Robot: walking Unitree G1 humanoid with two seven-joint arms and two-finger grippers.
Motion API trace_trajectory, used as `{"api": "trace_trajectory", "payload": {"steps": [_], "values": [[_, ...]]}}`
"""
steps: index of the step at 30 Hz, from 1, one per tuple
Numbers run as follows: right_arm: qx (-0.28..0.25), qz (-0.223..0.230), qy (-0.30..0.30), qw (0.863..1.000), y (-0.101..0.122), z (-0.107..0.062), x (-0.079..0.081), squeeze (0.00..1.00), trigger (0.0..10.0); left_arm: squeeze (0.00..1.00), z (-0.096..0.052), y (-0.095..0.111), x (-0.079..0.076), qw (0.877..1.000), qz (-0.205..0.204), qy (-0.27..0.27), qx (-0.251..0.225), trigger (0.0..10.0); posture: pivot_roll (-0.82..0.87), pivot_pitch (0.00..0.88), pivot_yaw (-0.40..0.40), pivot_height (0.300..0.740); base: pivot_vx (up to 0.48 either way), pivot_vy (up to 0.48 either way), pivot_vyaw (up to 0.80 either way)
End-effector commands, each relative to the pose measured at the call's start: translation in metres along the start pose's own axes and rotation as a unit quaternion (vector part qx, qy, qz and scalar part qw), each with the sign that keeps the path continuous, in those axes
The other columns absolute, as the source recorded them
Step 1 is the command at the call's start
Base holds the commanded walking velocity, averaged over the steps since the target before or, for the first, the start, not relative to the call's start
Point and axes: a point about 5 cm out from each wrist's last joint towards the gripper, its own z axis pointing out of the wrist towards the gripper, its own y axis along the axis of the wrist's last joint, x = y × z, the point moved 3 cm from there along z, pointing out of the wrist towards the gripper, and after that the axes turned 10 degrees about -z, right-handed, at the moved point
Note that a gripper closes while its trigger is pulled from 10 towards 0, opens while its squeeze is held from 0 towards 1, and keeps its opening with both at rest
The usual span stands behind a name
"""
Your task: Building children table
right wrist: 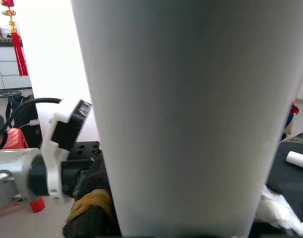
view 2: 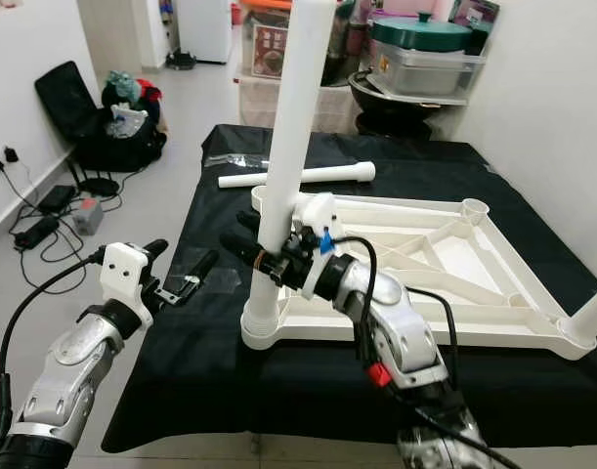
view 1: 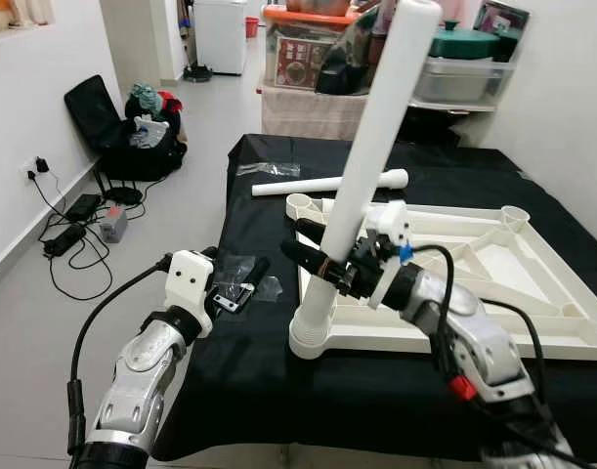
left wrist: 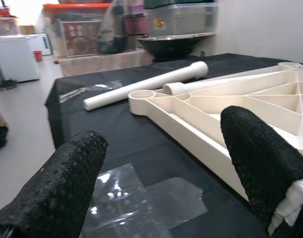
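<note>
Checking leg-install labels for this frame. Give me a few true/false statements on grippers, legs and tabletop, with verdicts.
1. The right gripper is shut on the upright leg. True.
2. The left gripper grips the tabletop. False: it hovers open over the black cloth, holding nothing.
3. A loose leg lies on the cloth beyond the tabletop. True.
4. The tabletop lies ribbed underside down. False: the ribs face up.
5. The upright leg stands in the tabletop's near corner socket. True.
</note>
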Motion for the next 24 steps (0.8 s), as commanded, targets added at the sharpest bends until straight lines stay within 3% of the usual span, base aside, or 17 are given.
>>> {"api": "trace_trajectory", "payload": {"steps": [1, 11, 14, 24], "values": [[0.022, 0.04, 0.023, 0.999, -0.017, 0.001, 0.017, 0.0, 10.0, 0.0, 0.003, 0.0, -0.004, 1.0, 0.004, -0.009, -0.001, 10.0, 0.07, 0.0, -0.077, 0.74, 0.0, 0.0, 0.0], [0.037, 0.081, 0.041, 0.995, -0.027, 0.0, 0.026, 0.0, 10.0, 0.0, 0.004, 0.0, 0.001, 1.0, 0.006, -0.008, 0.002, 10.0, 0.08, 0.0, -0.077, 0.74, 0.0, 0.0, 0.0], [0.057, 0.101, 0.12, 0.986, -0.026, -0.014, 0.038, 0.0, 10.0, 0.0, 0.006, 0.0, 0.0, 1.0, 0.002, -0.008, 0.001, 10.0, 0.08, 0.0, -0.078, 0.74, 0.0, 0.0, 0.0], [0.085, 0.096, 0.169, 0.977, -0.025, -0.032, 0.041, 0.0, 10.0, 0.0, 0.004, -0.004, 0.001, 1.0, 0.0, -0.005, 0.005, 10.0, 0.08, 0.0, -0.087, 0.74, 0.0, 0.0, 0.0]]}}
